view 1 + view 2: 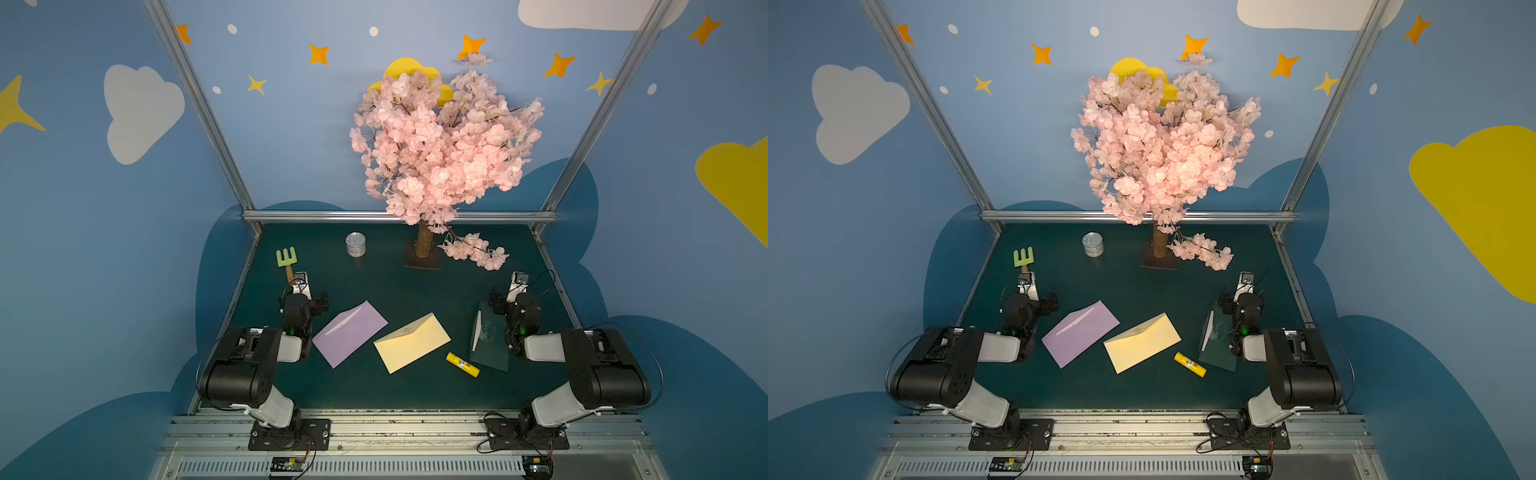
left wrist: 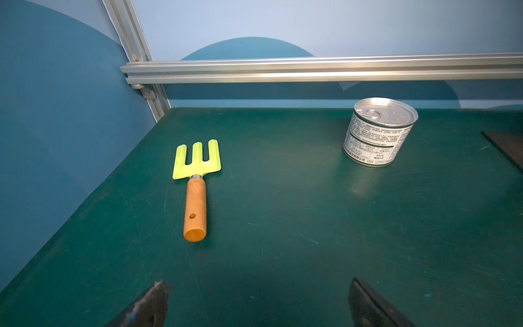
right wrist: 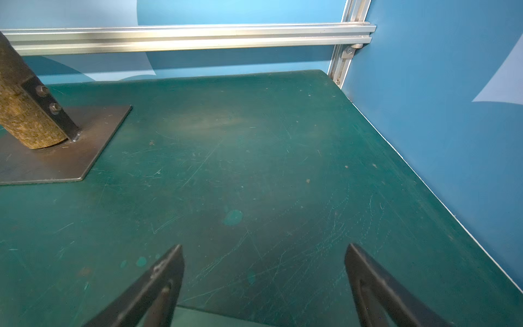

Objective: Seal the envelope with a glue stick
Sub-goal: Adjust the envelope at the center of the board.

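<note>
Here: tin can (image 2: pixel 380 133) sealed; yellow envelope (image 1: pixel 412 343) near glue stick (image 1: pixel 462 364); left pincer (image 2: pixel 258 281), right pincer (image 3: pixel 264 245) wide open, empty.

Blue cloud-and-star walls (image 1: pixel 291 145) enclose a green table (image 1: pixel 374 395).

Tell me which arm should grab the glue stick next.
Right. The glue stick lies beside the dark green envelope next to that arm, and the right end effector is open and empty. The left arm sits beyond the purple envelope and yellow envelope.
</note>
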Available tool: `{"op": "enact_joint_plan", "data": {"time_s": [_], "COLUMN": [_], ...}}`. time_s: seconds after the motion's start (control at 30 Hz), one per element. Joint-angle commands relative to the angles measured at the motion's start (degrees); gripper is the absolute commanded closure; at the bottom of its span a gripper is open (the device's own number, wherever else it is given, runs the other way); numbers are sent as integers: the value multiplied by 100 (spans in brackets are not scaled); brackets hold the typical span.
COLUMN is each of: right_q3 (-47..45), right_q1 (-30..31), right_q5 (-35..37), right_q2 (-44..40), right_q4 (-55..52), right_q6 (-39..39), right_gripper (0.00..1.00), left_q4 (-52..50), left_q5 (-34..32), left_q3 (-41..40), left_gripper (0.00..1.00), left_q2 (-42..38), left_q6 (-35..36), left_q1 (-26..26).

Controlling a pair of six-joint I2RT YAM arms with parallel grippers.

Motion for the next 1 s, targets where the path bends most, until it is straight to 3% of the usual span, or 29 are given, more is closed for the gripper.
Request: {"op": "enact_joint_plan", "data": {"time_s": [0.0,0.77,0.97], "right_q3": [23,37,4], "right_q1": [8,3,-65], "right_q5": [8,6,-166], "right_q2": [11,15,-20], "right_q4": [-19,-33,7], "right_q6": [-14,-7,26], "right_gripper": [9,9,9], "left_q4": [75,-27,-191], "left_q5": [-16,98,494], "left_q3": [-24,19,58], "left_gripper": [0,0,0], "left_q2": [55,49,-10], "left_q6": [66,37,-76], "left_q1": [8,45,233]}}
